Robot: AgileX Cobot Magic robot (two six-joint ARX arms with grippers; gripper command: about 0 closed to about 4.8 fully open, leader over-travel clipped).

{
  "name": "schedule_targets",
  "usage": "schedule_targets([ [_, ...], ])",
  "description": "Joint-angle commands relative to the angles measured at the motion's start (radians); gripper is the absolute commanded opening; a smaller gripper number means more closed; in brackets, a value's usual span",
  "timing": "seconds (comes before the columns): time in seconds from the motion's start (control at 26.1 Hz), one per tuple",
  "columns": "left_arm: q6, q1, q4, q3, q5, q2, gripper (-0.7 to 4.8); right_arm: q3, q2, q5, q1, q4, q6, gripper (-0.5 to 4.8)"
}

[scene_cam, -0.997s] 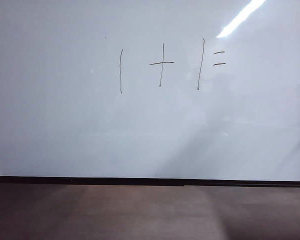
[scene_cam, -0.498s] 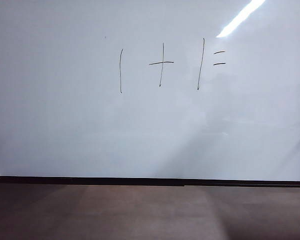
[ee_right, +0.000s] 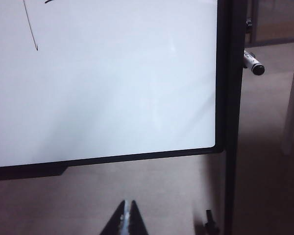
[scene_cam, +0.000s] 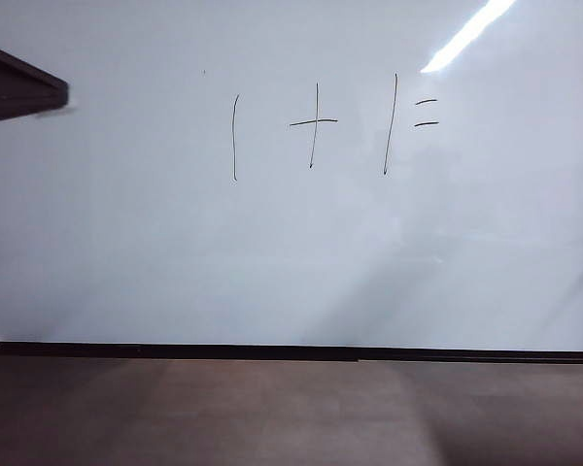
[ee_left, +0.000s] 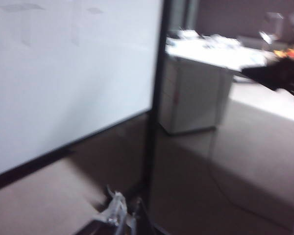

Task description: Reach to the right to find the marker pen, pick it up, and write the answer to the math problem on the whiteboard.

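across the exterior view, the whiteboard shows the math problem, no answer. left wrist view: left hand blurred, state unclear. right wrist view: right hand pressed together, empty; the marker pen pokes out beyond the frame. searching step; next, reach there and spread.

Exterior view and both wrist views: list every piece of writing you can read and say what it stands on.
"1 + 1 =" in thin black handwritten strokes on the large glossy white whiteboard with a thin black frame; nothing written after the equals sign.
The right wrist view shows only the tail of one stroke and a bit of another, not readable alone.
The short pale marker pen with a dark end: any print too small to read.
No other text.
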Motion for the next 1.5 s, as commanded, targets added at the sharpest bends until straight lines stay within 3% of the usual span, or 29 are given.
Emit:
schedule_targets([
  [0.04, -0.003, -0.065, 0.018, 0.108, 0.023, 0.12, 0.27, -0.004, -0.001, -0.001, 0.001, 0.016, 0.043, 0.0],
  [0.19, -0.003, -0.079, 0.049, 0.284, 0.075, 0.363, 0.27, -0.004, -0.001, 0.003, 0.001, 0.016, 0.082, 0.0],
  [0.27, -0.003, -0.079, 0.122, 0.427, 0.076, 0.581, 0.27, -0.004, -0.001, 0.004, 0.001, 0.018, 0.084, 0.0],
  [0.42, -0.003, -0.079, 0.274, 0.666, 0.071, 1.004, 0.27, -0.004, -0.001, 0.14, 0.001, 0.026, 0.085, 0.0],
  [0.54, -0.003, -0.08, 0.285, 0.891, 0.064, 1.323, 0.27, -0.004, -0.001, 0.223, 0.0, 0.074, 0.085, 0.0],
  [0.65, -0.003, -0.094, 0.285, 1.036, 0.061, 1.488, 0.27, -0.004, -0.001, 0.284, 0.0, 0.1, 0.084, 0.0],
  [1.0, -0.003, -0.14, 0.285, 1.316, -0.154, 1.776, 0.27, -0.004, -0.001, 0.435, 0.0, 0.109, 0.084, 0.0],
  [1.11, -0.003, -0.156, 0.288, 1.341, -0.149, 1.805, 0.27, -0.004, -0.001, 0.47, -0.001, 0.132, 0.084, 0.0],
  [1.34, -0.003, -0.167, 0.272, 1.343, -0.121, 1.805, 0.27, 0.064, -0.001, 0.424, 0.0, 0.227, 0.095, -0.02],
  [1.5, -0.003, -0.163, 0.262, 1.343, -0.119, 1.805, 0.27, 0.211, 0.026, 0.559, -0.002, 0.227, 0.026, -0.02],
])
